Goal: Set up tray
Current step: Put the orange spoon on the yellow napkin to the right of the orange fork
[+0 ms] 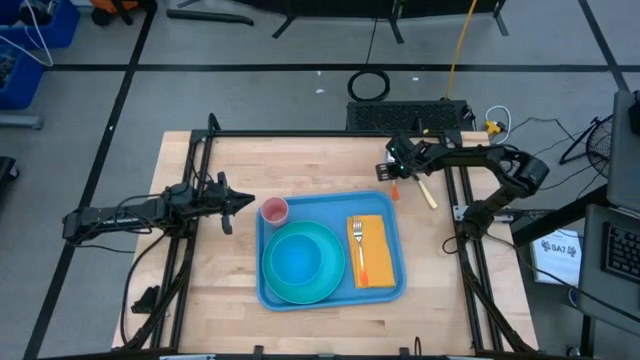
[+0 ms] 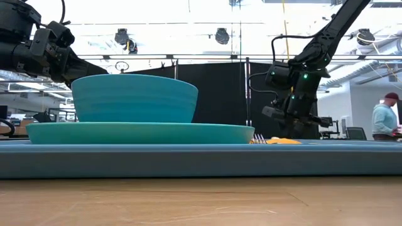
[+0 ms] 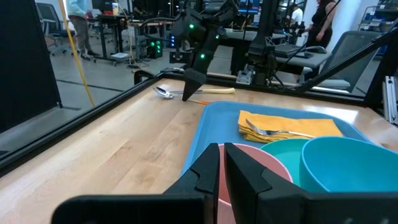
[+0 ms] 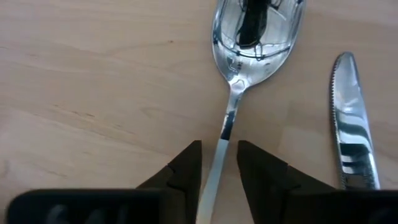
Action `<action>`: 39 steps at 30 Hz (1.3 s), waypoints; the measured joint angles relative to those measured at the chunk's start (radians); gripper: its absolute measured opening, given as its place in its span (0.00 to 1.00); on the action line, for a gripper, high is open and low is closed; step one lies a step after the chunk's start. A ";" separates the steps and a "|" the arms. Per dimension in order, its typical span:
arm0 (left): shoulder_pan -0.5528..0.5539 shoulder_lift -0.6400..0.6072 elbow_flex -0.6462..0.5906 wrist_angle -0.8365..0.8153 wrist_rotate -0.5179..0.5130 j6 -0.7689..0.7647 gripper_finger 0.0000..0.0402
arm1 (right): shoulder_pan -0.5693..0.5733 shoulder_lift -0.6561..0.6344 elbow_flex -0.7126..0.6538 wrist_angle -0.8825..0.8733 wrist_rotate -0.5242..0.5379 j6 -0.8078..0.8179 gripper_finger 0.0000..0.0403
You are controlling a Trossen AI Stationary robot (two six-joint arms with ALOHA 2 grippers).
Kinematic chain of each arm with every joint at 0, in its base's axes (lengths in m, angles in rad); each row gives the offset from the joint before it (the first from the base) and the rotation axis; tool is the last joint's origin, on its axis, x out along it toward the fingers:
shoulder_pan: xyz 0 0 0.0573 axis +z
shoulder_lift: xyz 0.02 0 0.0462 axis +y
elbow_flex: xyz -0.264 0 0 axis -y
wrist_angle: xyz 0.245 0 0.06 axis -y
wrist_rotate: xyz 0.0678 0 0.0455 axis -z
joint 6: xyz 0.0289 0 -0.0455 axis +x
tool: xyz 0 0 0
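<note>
The blue tray lies mid-table and carries a turquoise plate with a bowl, a pink cup in its far left corner, and a yellow napkin with a fork on it. A spoon and a knife lie flat on the wood past the tray's far right corner. My right gripper is open and low over the spoon, one finger on each side of its handle. My left gripper is shut and hovers just left of the cup.
The knife's pale handle points toward the table's right edge, close to the right arm's base frame. Bare wood lies left of the tray and along the near edge. A person stands in the room behind.
</note>
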 joint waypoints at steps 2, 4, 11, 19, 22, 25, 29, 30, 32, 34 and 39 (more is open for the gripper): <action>0.000 0.000 0.000 0.000 0.000 0.000 0.06 | 0.000 -0.001 0.000 -0.002 0.011 -0.008 0.19; 0.000 0.000 0.000 0.000 0.000 0.000 0.06 | 0.000 -0.001 -0.001 -0.003 0.015 -0.023 0.11; 0.000 0.000 0.000 0.000 0.000 0.000 0.06 | 0.003 0.000 -0.002 0.034 0.016 -0.044 0.02; 0.000 0.000 0.000 0.000 0.000 0.000 0.06 | 0.024 -0.080 -0.005 0.198 -0.188 -0.039 0.01; 0.000 0.000 0.000 0.000 0.000 0.000 0.06 | 0.062 -0.145 -0.004 0.209 -0.313 -0.006 0.01; 0.000 0.000 0.000 0.000 0.000 0.000 0.06 | 0.128 -0.220 -0.003 0.211 -0.417 0.061 0.00; 0.000 0.000 0.000 0.000 0.000 0.000 0.06 | 0.291 -0.319 -0.003 0.165 -0.413 0.190 0.00; 0.000 0.000 0.000 0.000 0.000 0.000 0.06 | 0.344 -0.335 -0.003 0.149 -0.390 0.230 0.00; 0.000 0.000 0.000 0.000 0.000 0.000 0.06 | 0.458 -0.355 -0.010 0.133 -0.334 0.334 0.00; 0.000 0.000 0.000 0.000 0.000 0.000 0.06 | 0.573 -0.361 -0.022 0.132 -0.290 0.452 0.00; 0.000 0.000 0.000 0.000 0.000 0.000 0.06 | 0.847 -0.362 -0.050 0.120 -0.101 0.762 0.00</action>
